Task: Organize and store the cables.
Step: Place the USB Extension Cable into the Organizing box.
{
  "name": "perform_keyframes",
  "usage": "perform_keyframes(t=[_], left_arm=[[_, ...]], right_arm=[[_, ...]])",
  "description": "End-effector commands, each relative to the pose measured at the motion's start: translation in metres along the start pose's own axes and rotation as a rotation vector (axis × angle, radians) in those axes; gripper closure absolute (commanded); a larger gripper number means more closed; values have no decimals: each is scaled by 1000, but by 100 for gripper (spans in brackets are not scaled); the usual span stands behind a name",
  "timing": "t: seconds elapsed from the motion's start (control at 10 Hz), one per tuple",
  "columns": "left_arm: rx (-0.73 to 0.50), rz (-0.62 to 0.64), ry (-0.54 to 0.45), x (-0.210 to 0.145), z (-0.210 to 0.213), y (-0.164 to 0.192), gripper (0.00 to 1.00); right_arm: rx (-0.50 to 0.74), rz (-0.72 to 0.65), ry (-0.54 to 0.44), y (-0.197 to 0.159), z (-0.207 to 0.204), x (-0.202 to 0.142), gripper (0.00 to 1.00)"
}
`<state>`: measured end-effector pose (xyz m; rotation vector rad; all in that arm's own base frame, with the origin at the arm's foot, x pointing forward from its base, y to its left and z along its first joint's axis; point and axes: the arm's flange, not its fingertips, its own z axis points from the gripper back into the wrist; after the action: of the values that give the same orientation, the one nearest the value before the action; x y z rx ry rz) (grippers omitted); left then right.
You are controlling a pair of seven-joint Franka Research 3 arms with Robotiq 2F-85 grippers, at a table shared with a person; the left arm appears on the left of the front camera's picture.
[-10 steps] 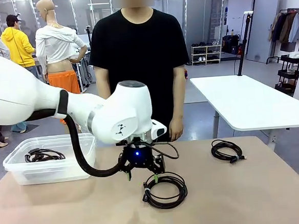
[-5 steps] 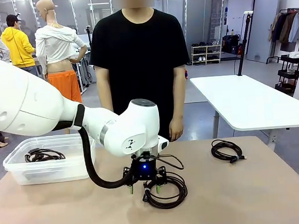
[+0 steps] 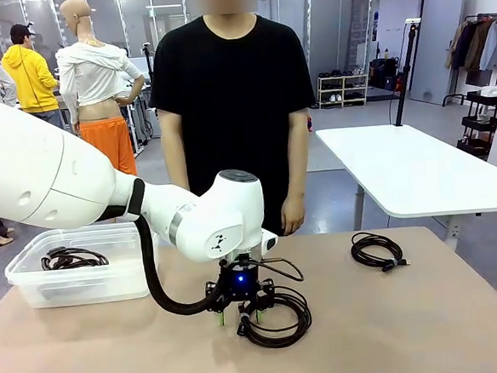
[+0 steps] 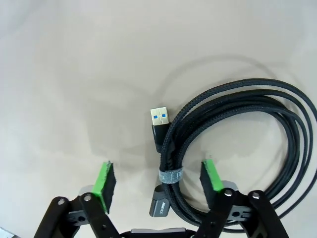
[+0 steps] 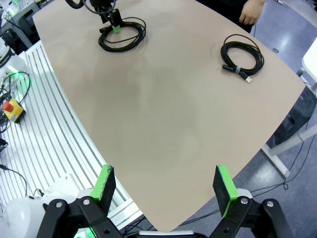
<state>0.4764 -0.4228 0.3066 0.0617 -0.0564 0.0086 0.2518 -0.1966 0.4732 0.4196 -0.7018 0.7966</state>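
Coiled black braided cable (image 4: 225, 99) lies flat mid-table, grey strap (image 4: 170, 175) cinching its strands and a blue-tongued USB plug (image 4: 158, 118) poking out. The picture's edge cuts off its far loop. The left gripper (image 4: 157, 166) straddles the strapped bundle, pads apart, nothing pinched. A second black coil (image 3: 378, 251) sits well apart. A third (image 3: 70, 259) is murky inside the clear plastic bin (image 3: 81, 237). The right gripper (image 5: 166, 173) hangs spread above the tan tabletop (image 5: 163, 114).
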Motion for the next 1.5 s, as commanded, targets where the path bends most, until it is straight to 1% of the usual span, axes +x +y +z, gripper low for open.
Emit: perform_keyframes(t=[0.0,0.1,0.3,0.4,0.5,0.6,0.7,0.8,0.9,1.0,1.1,1.2,1.4], left_arm=[[-17,19,1,0,1,-5,91],[-17,17,7,-1,1,-5,100],[-31,3,31,-5,3,-7,100],[-31,3,33,-5,3,-7,97],[-41,6,25,-5,6,-5,100],[-50,8,12,-5,11,-2,100],[-66,13,-11,-6,26,5,100],[-86,-24,-31,-9,55,15,100],[-79,-97,-55,-22,98,32,100],[-22,-136,-96,-34,132,48,100],[-29,-158,-128,-41,154,62,100],[-60,-161,-156,-44,166,72,100],[-68,-198,-194,-53,173,79,100]], right_arm=[[1,7,-12,0,1,0,0],[1,7,-12,0,1,0,0],[1,7,-12,0,1,0,0],[1,7,-12,0,1,0,0],[1,7,-12,0,1,0,0],[1,7,-12,0,1,0,0],[1,7,-12,0,1,0,0],[1,7,-12,0,1,0,0],[1,7,-12,0,1,0,0],[1,7,-12,0,1,0,0],[1,7,-12,0,1,0,0],[1,7,-12,0,1,0,0],[1,7,-12,0,1,0,0]])
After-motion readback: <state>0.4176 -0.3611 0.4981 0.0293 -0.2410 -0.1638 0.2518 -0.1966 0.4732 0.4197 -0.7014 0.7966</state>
